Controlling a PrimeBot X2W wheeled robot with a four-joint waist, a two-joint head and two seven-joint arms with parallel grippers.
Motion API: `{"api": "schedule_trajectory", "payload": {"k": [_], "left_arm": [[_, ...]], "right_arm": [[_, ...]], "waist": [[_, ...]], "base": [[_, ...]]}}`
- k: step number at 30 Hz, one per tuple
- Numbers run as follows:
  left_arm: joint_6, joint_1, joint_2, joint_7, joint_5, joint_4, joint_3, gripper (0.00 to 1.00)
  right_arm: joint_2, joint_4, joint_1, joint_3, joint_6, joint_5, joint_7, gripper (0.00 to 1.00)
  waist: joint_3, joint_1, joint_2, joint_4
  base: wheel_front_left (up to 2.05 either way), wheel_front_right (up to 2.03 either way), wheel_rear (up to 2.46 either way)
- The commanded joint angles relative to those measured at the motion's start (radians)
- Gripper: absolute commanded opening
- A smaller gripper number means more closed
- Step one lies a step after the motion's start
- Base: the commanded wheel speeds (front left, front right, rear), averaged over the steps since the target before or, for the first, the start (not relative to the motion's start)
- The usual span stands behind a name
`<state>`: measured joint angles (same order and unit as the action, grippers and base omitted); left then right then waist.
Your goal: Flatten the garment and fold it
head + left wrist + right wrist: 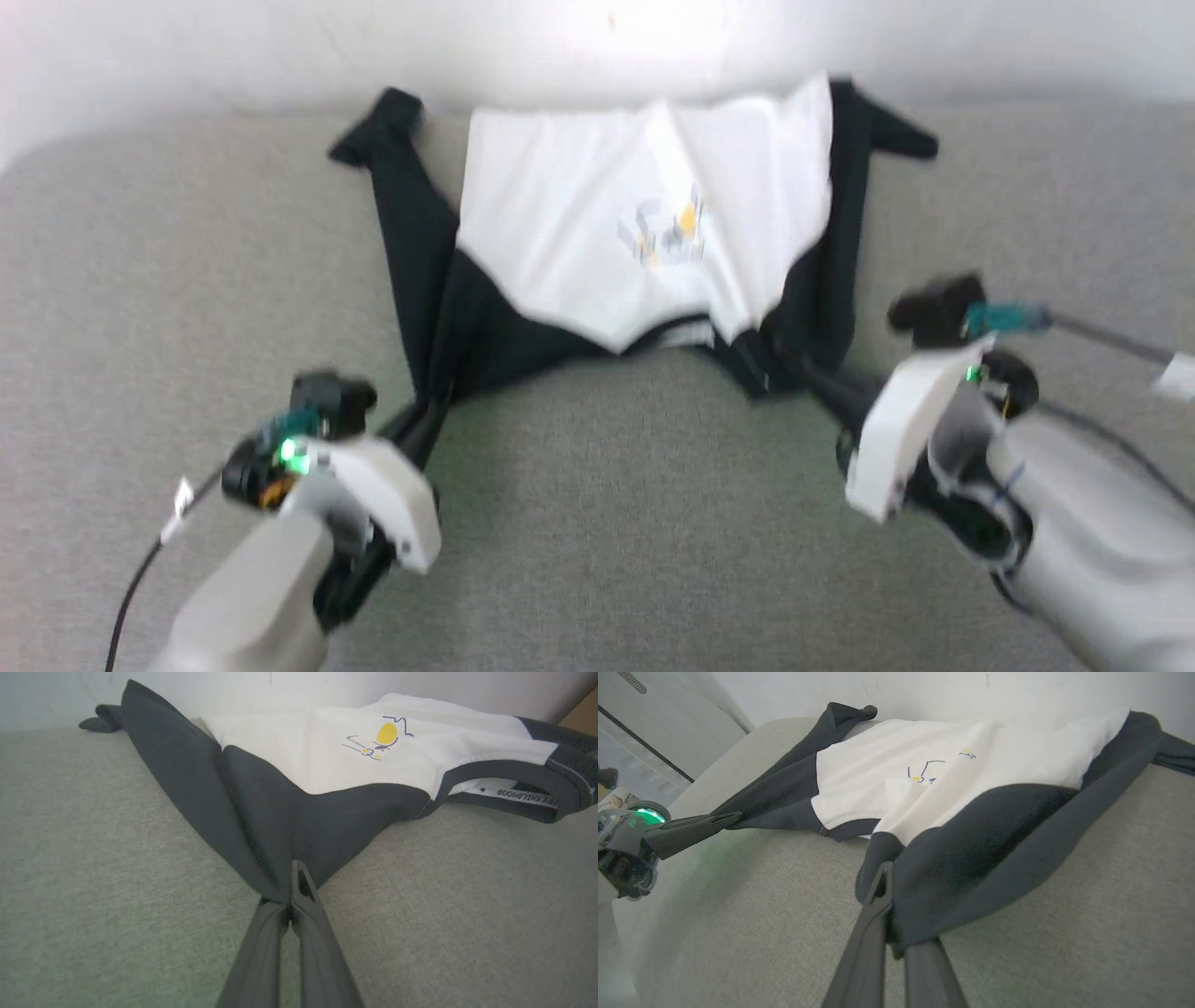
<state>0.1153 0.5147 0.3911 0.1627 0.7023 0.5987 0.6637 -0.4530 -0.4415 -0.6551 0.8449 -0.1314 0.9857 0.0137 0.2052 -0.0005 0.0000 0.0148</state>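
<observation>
While we pinch the garment (644,215) with our left gripper (431,415) closed on a black fold, it lies spread at the grey surface's (597,523) far edge, leaving bare room toward the near edge. Its collar tape (518,797) reads "PPY CHILDHOOD". Our right gripper (805,373) is clamped on the other black fold.

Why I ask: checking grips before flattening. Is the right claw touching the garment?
Touching. The right wrist view shows the right claw shut on the garment, with black fabric pinched between its jaws and draped over one of them.
</observation>
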Motion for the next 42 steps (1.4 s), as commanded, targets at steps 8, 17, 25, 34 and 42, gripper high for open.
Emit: {"api": "schedule_trajectory", "payload": {"k": [8,17,25,34,42], "left_arm": [[-0.070,-0.175,0.076,-0.074,0.036,-0.166,0.011,0.00],[-0.147,-0.335,0.148,-0.135,0.069,-0.324,0.014,0.00],[-0.195,-0.475,0.217,-0.216,0.109,-0.465,0.034,0.00],[-0.201,-0.563,0.257,-0.327,0.162,-0.555,0.078,0.00],[-0.202,-0.568,0.239,-0.329,0.173,-0.551,0.087,0.02]], "right_arm": [[-0.071,0.084,0.165,0.053,0.001,0.055,0.138,0.00],[-0.148,0.165,0.342,0.007,0.001,0.174,0.331,0.00],[-0.228,0.256,0.520,-0.082,0.001,0.269,0.506,0.00],[-0.250,0.298,0.687,-0.192,0.001,0.271,0.629,0.00],[-0.171,0.311,0.782,-0.331,0.001,0.135,0.675,0.00]], "waist": [[-0.177,0.0005,0.0000,0.024],[-0.256,0.0005,0.0000,0.032],[-0.300,0.0005,0.0000,0.039],[-0.307,0.0005,0.0000,0.049],[-0.294,0.0005,0.0000,0.046]], "base": [[0.00,0.00,0.00],[0.00,0.00,0.00],[0.00,0.00,0.00],[0.00,0.00,0.00],[0.00,0.00,0.00]]}}
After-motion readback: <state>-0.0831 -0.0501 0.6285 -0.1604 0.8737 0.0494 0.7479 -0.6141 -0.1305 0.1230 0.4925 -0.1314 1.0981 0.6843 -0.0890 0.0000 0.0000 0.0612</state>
